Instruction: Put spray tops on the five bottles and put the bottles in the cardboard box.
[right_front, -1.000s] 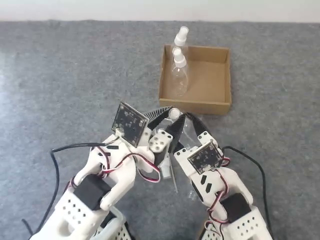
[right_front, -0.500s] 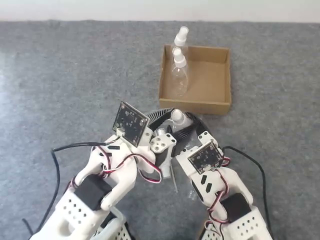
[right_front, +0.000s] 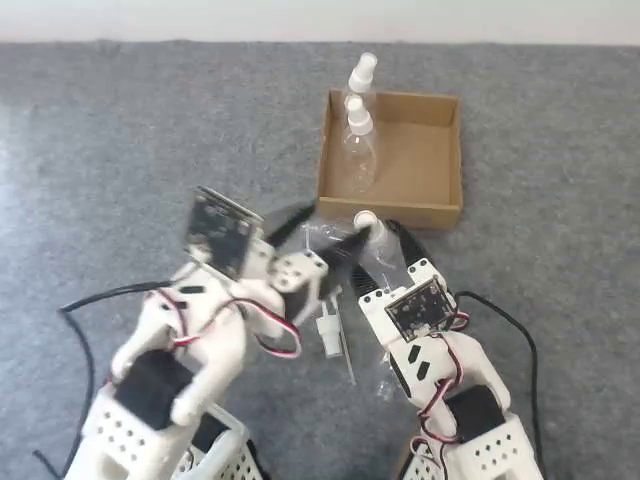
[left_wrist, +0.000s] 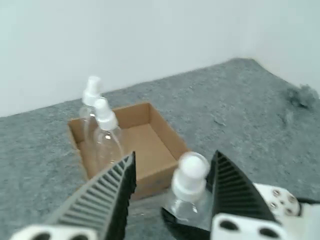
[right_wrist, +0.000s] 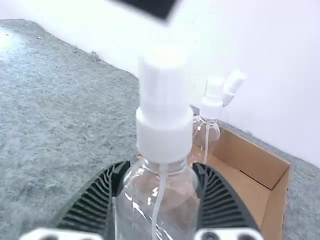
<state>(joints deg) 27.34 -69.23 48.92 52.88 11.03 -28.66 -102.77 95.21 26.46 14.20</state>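
White spray top (right_wrist: 162, 115) sits on the clear bottle (right_wrist: 160, 200), which the right claw (right_wrist: 160, 172) grips by its shoulders, upright, just before the near wall of the cardboard box (right_front: 392, 205). Over the last second the left arm has risen a little. Its claw (left_wrist: 174, 157) has let go of the top and now stands spread wide, one jaw on either side of it without touching. I judge the capping of this bottle done, so it looks ready to go into the box.

Two capped bottles (right_front: 358, 140) already stand at the box's far left corner, so the open floor lies to the right. The near wall must be cleared, and the left claw is close enough to snag the top. A loose spray top (right_front: 330, 335) lies on the tabletop between the arms.
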